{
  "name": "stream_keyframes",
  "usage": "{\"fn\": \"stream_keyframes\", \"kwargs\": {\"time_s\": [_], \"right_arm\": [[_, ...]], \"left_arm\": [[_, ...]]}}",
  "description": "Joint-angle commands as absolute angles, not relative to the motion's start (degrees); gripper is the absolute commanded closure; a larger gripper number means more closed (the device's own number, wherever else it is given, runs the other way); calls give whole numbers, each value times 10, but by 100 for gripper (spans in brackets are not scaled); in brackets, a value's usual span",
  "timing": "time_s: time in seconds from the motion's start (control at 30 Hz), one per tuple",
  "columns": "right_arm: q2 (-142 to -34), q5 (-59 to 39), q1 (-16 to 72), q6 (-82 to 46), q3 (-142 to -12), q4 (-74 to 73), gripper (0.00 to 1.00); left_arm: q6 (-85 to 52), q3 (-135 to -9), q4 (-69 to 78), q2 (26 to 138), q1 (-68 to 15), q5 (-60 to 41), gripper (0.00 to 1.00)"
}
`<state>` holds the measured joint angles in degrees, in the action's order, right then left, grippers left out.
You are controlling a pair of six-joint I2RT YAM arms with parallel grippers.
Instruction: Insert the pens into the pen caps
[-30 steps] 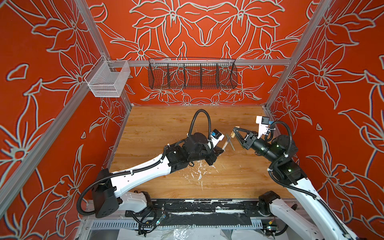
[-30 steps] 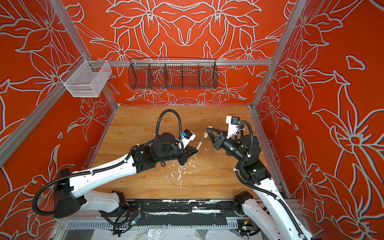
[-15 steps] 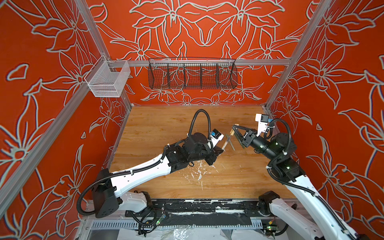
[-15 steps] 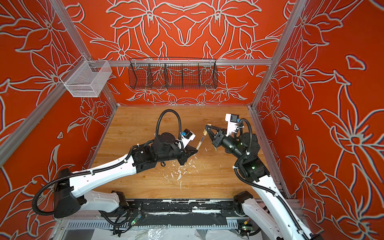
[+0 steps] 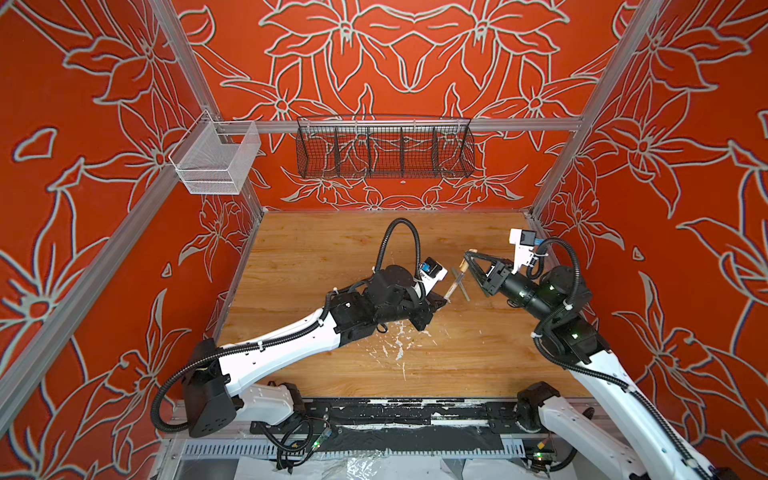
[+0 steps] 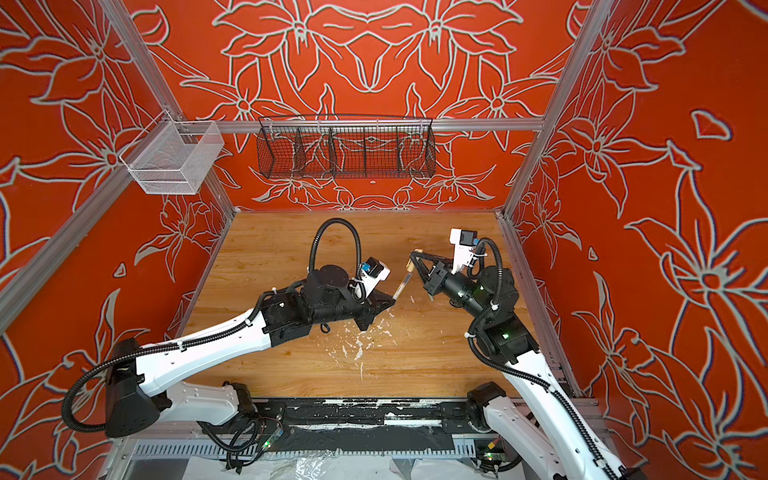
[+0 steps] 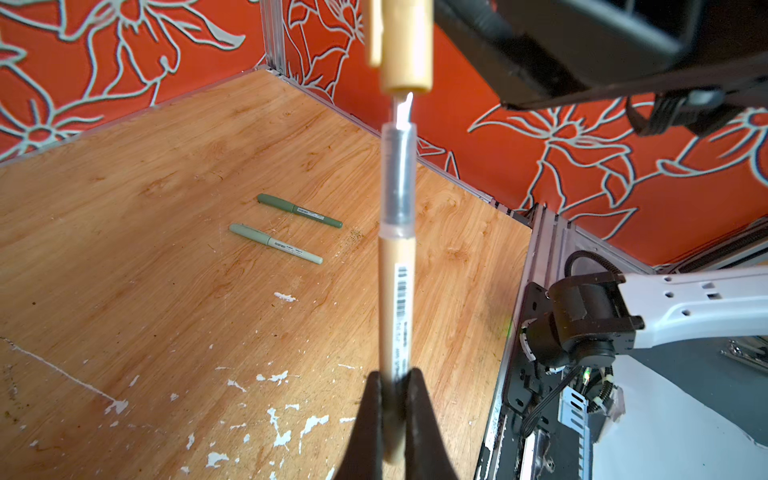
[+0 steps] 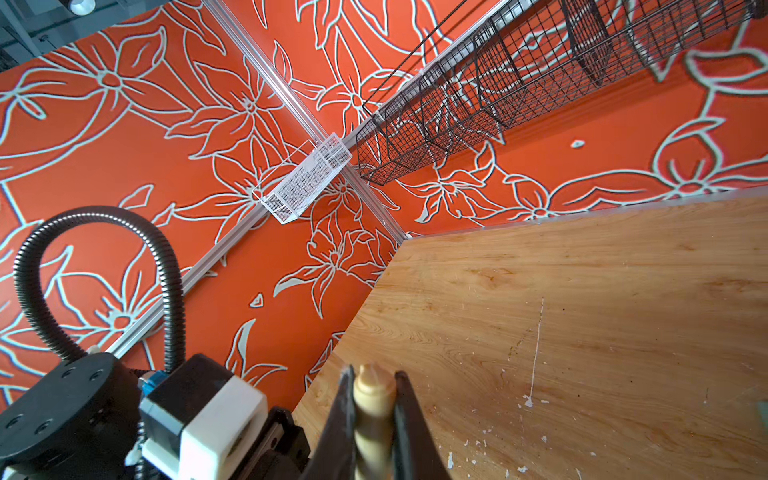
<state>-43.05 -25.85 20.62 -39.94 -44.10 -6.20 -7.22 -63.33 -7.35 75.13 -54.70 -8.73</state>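
Beige pen (image 7: pixel 397 291) clamped in left jaws, beige cap (image 7: pixel 405 45) clamped in right jaws, both above the counter (image 7: pixel 124 270). Tip at cap mouth, not seated. Dark green pen (image 7: pixel 299 210) and pale green pen (image 7: pixel 275 244) lie on counter, apparently capped; last pair pending.

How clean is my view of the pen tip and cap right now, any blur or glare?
Left wrist view: the beige pen is slightly soft, the beige cap blurrier, with a white glint on the tip; the dark green pen and pale green pen behind are sharp. Right wrist view: the cap is blurred, the black wire basket crisp. Top views: evenly lit, pen and cap tiny.
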Motion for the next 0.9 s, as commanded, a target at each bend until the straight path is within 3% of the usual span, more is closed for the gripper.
{"fn": "stream_keyframes", "kwargs": {"time_s": [0.0, 0.27, 0.57, 0.87], "right_arm": [[-425, -242, 209, -396, -432, -63, 100], [-407, -200, 207, -392, -444, -41, 100], [-394, -93, 203, -364, -504, 109, 100], [-406, -97, 203, -368, -478, 158, 100]], "left_arm": [[-64, -633, -56, 733, -548, -93, 100], [-64, -631, -53, 735, -548, -94, 100], [-78, -607, -88, 736, -548, -63, 100], [-128, -547, -166, 752, -548, -45, 100]]}}
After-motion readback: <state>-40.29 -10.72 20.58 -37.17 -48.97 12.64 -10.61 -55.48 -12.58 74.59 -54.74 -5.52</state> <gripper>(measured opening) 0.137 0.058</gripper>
